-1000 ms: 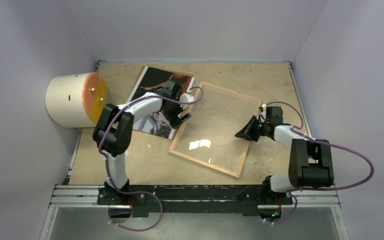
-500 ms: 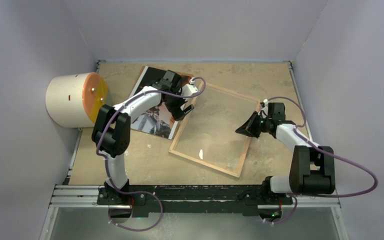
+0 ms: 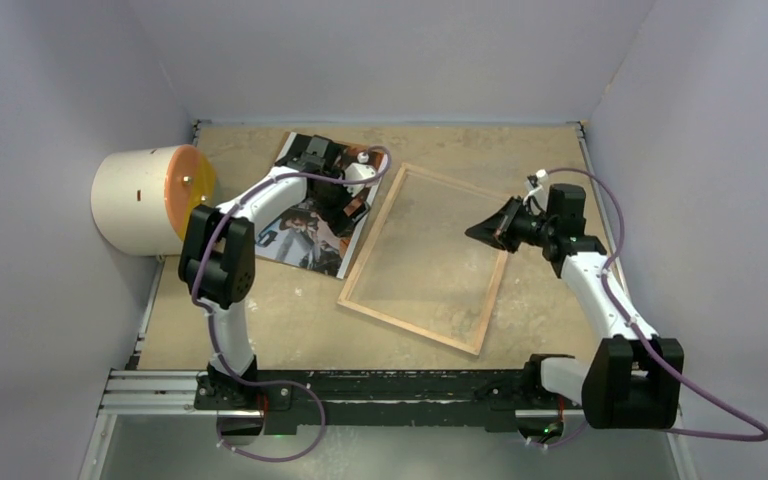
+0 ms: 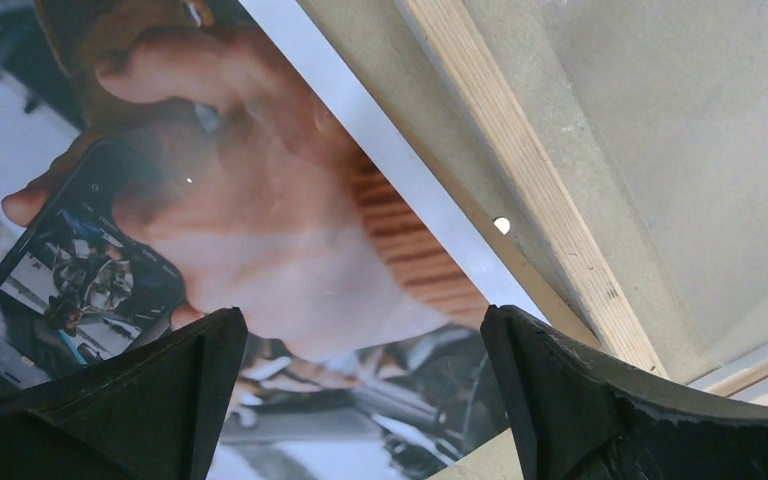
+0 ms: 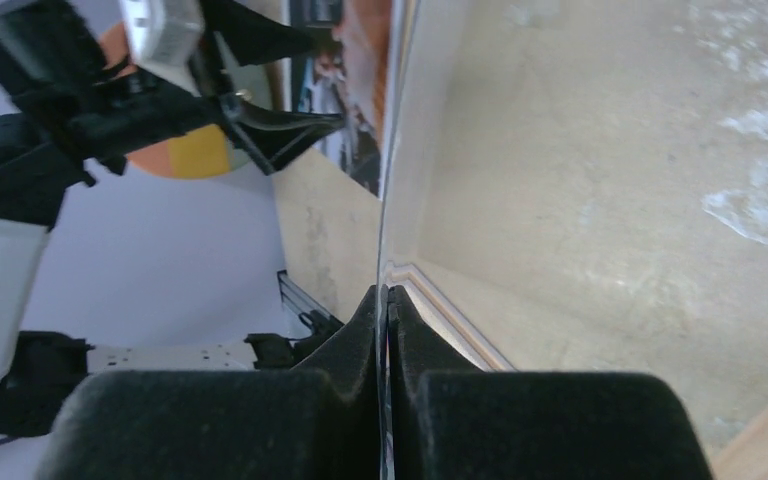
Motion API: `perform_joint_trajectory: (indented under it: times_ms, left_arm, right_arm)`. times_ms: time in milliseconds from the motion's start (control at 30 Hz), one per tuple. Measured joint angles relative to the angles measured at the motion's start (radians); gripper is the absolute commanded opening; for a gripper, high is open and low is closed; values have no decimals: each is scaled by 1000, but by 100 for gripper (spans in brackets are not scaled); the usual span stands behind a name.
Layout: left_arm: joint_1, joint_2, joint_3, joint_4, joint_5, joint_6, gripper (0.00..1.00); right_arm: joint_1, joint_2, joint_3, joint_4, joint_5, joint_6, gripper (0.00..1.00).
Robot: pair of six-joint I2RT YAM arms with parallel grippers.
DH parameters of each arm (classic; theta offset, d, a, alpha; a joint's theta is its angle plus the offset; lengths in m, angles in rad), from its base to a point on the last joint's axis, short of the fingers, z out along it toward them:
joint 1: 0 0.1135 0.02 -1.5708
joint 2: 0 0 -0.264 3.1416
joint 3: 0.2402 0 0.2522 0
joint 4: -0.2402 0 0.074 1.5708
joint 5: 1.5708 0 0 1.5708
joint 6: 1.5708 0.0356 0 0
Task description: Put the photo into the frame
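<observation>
The photo (image 3: 305,220) lies picture-up at the back left, also in the left wrist view (image 4: 260,230). The frame (image 3: 415,325) lies wood-brown back up to its right, and its left rail (image 4: 520,180) runs beside the photo's edge. My left gripper (image 3: 348,203) hovers open over the photo's right part, jaws wide apart (image 4: 360,400), holding nothing. My right gripper (image 3: 485,230) is shut on the right edge of the clear glass pane (image 5: 392,150), raised above the frame's right rail. The pane shows edge-on between the fingers (image 5: 355,340).
A white cylinder with an orange face (image 3: 150,200) lies on its side at the left wall. Grey walls close in the table on three sides. A black rail (image 3: 390,385) with both arm bases runs along the near edge.
My right gripper rose and drew back toward the far wall with the pane's edge, and the glare on the glass is gone. My left gripper moved slightly back over the photo.
</observation>
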Motion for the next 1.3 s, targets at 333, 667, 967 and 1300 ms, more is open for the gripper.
perform_joint_trajectory:
  times_ms: [333, 667, 967, 1300]
  left_arm:
    - [104, 0, 38, -16, 48, -34, 97]
    - [168, -4, 47, -15, 41, -56, 97]
    - [167, -10, 47, 1, 31, -58, 98]
    - [85, -11, -21, 31, 14, -57, 99]
  right_arm:
    - [162, -24, 204, 60, -1, 85, 0]
    - [181, -56, 216, 215, -7, 132, 0]
    - [182, -33, -8, 203, 56, 62, 0]
    - [179, -4, -179, 204, 186, 46, 11]
